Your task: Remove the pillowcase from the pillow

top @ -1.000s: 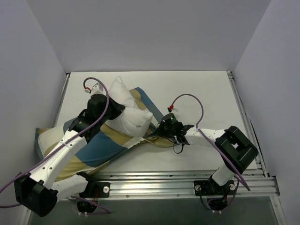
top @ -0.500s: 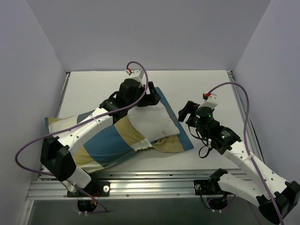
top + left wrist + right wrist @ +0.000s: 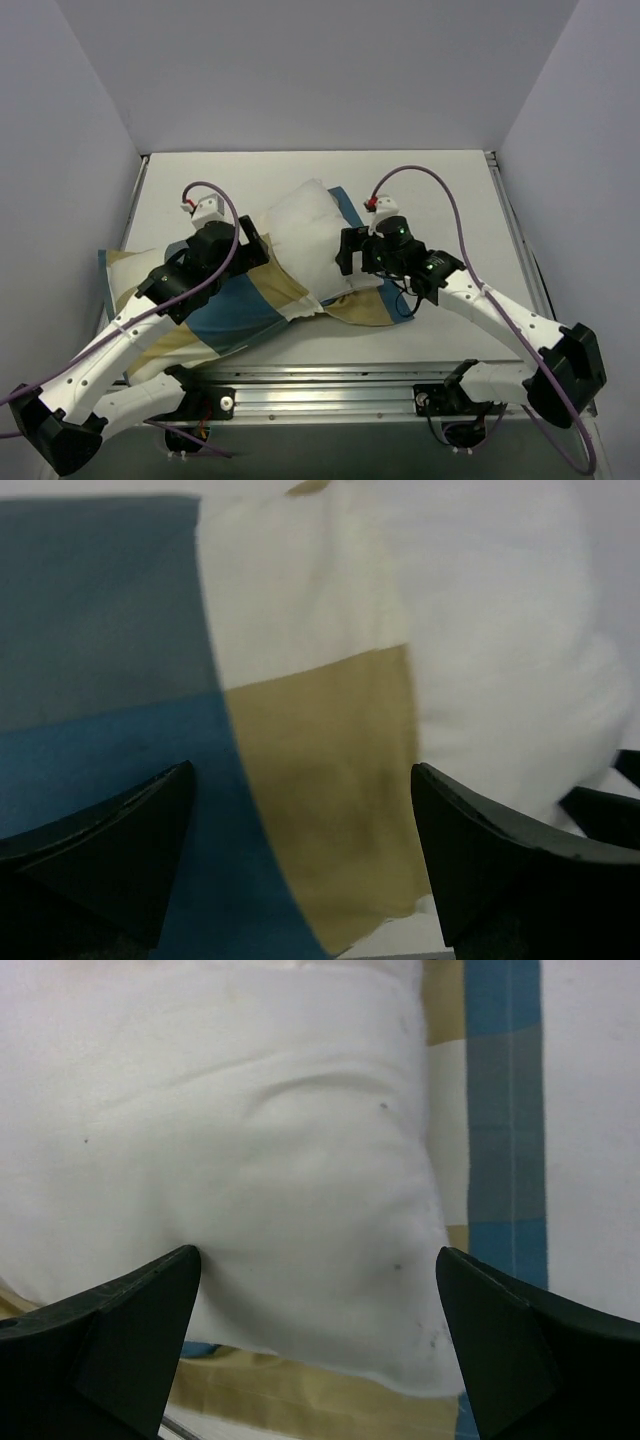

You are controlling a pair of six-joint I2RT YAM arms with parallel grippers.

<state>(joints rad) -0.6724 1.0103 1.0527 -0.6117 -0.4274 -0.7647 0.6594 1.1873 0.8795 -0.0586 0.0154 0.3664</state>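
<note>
Pillow (image 3: 305, 235) between spread left claw (image 3: 256, 242) and spread right claw (image 3: 343, 253)

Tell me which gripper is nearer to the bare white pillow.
Right. The right gripper is at the right edge of the pillow, open jaws facing it. The left gripper is over the checked pillowcase, just beside the pillow.

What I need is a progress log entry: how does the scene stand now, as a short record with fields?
pillow: white, far end bare, the rest under the pillowcase
pillowcase: blue, tan and cream checks, lying on the white table, around the pillow's near-left part
left gripper: open, over the pillowcase's tan block, holding nothing
right gripper: open, over the bare pillow, holding nothing
task state: pillowcase not yet off
</note>
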